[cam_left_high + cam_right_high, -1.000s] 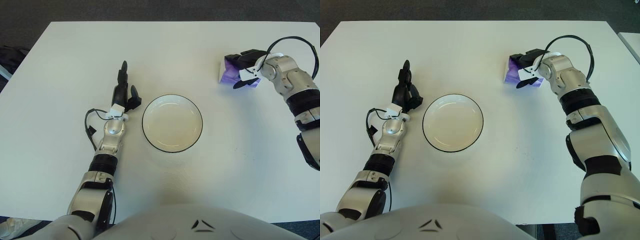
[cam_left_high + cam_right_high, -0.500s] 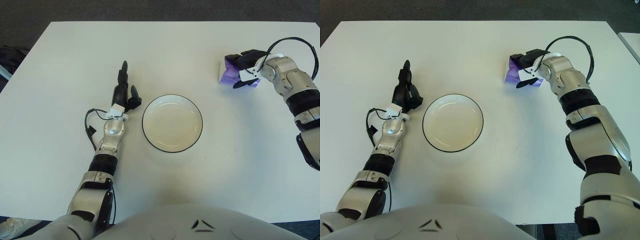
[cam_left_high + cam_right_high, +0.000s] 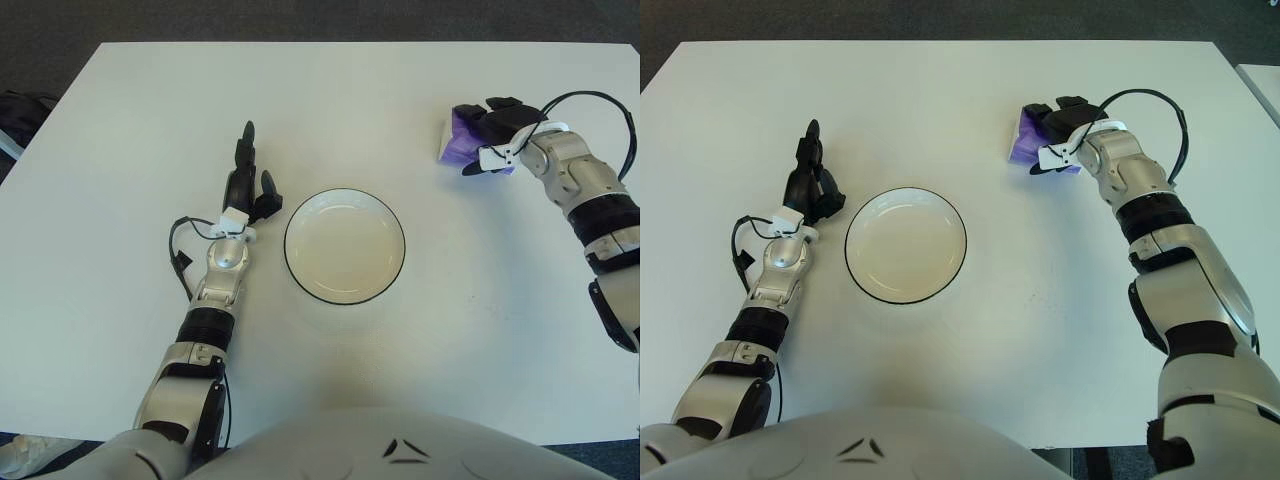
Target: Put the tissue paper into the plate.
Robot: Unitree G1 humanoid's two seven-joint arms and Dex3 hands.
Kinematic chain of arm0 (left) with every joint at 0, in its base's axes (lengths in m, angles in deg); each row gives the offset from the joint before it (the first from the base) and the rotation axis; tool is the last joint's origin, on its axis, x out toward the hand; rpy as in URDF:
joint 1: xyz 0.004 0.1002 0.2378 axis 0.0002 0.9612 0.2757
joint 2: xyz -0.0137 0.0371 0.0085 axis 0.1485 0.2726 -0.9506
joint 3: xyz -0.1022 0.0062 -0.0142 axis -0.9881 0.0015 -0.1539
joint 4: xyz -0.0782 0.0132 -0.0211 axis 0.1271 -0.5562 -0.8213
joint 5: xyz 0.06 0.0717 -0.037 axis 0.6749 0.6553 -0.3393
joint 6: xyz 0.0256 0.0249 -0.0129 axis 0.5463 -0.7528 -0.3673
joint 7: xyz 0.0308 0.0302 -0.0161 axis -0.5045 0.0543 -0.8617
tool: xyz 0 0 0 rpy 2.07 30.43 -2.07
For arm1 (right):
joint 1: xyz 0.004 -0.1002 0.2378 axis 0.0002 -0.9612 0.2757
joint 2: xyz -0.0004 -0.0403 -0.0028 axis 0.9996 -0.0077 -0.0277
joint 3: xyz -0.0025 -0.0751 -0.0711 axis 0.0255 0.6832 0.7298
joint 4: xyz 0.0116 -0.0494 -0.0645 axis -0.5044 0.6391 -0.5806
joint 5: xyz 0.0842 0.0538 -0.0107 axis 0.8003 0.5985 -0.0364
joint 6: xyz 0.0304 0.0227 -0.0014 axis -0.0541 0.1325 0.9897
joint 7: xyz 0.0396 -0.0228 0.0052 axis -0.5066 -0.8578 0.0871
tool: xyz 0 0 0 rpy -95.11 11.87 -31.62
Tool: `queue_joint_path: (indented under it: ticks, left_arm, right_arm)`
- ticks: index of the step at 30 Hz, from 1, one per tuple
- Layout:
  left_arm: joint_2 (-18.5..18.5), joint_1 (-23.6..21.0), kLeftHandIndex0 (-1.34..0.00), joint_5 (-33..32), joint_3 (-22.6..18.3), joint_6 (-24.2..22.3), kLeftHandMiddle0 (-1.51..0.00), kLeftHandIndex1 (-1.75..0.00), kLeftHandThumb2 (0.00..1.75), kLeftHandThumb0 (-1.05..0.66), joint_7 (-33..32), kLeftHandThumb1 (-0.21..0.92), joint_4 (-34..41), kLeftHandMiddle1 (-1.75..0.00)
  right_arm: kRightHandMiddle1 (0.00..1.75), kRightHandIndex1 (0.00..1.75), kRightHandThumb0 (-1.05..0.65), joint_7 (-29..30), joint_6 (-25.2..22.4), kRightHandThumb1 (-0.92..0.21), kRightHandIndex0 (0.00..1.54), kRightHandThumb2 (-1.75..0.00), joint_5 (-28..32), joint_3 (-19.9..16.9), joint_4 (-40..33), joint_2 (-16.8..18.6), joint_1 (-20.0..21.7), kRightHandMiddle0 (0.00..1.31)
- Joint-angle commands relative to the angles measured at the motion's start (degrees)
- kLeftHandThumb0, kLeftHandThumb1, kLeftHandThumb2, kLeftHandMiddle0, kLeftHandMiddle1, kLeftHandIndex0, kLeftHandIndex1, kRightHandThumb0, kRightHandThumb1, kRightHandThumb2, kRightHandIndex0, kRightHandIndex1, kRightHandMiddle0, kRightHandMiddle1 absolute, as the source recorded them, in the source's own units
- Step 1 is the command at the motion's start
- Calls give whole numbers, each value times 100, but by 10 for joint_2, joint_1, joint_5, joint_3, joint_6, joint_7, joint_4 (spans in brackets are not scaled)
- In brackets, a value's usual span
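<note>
Tissue paper: a purple and white pack [image 3: 462, 148] lay on the white surface [image 3: 330, 90], well to the right of the plate [image 3: 344, 246], which held nothing.
Right hand: the right hand [image 3: 495, 135] sat over the pack with dark fingers curled around it, not yet gripping it as far as could be judged.
Left hand: the left hand [image 3: 247, 182] showed just left of the plate, fingers stretched out, holding nothing.
Handling: judged light, soft and crushable; its wrapper could be slick, so a gentle hold across the pack's two long sides seemed best.
Hidden: the pack's right part lay under the fingers; whether it was touching the surface could not be told.
</note>
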Motion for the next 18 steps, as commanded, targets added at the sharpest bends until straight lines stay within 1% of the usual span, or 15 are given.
queue_joint_path:
  ticks: [1,2,3,4,5,6,7,10,14,18]
  left_arm:
    - [1,72,0,10,1,-1,-5,-11,110,-79,3,92,-50,-2]
    - [1,72,0,10,1,-1,-5,-11,110,-79,3,92,-50,-2]
    - [1,72,0,10,1,-1,-5,-11,110,-79,2,92,-50,-2]
    - [1,72,0,10,1,0,-5,-11,110,-79,2,92,-50,-2]
    - [2,72,0,10,1,0,-5,-11,110,-79,2,92,-49,-2]
    - [2,72,0,10,1,0,-6,-11,110,-79,2,92,-49,-2]
    - [2,73,0,10,1,-1,-6,-11,111,-79,2,92,-49,-2]
    - [2,73,0,11,1,-2,-6,-11,111,-79,1,92,-48,-2]
    - [1,73,0,14,1,-6,-6,-10,111,-80,-3,92,-46,-2]
    - [0,74,0,13,0,-6,-5,-9,111,-80,-5,92,-46,-1]
  right_arm:
    - [111,69,-62,106,-4,-68,27,-35,-3,-1,54,41,-40,0]
    - [122,84,-59,121,-1,-61,27,-45,2,-4,61,45,-42,1]
    - [140,105,-53,141,7,-49,26,-62,10,-8,72,51,-45,1]
    - [152,125,-48,157,13,-41,28,-74,15,-11,82,56,-46,5]
    - [157,132,-47,174,23,-38,29,-79,21,-13,93,60,-49,7]
    - [163,146,-44,186,31,-33,31,-85,24,-14,102,63,-50,12]
    - [167,155,-41,202,41,-31,33,-89,26,-14,112,67,-54,16]
    - [172,168,-38,231,61,-28,41,-93,29,-11,134,73,-56,27]
    - [174,173,-36,262,83,-29,52,-93,27,-3,158,79,-58,36]
    - [175,174,-31,290,94,-31,63,-93,19,9,174,87,-67,46]
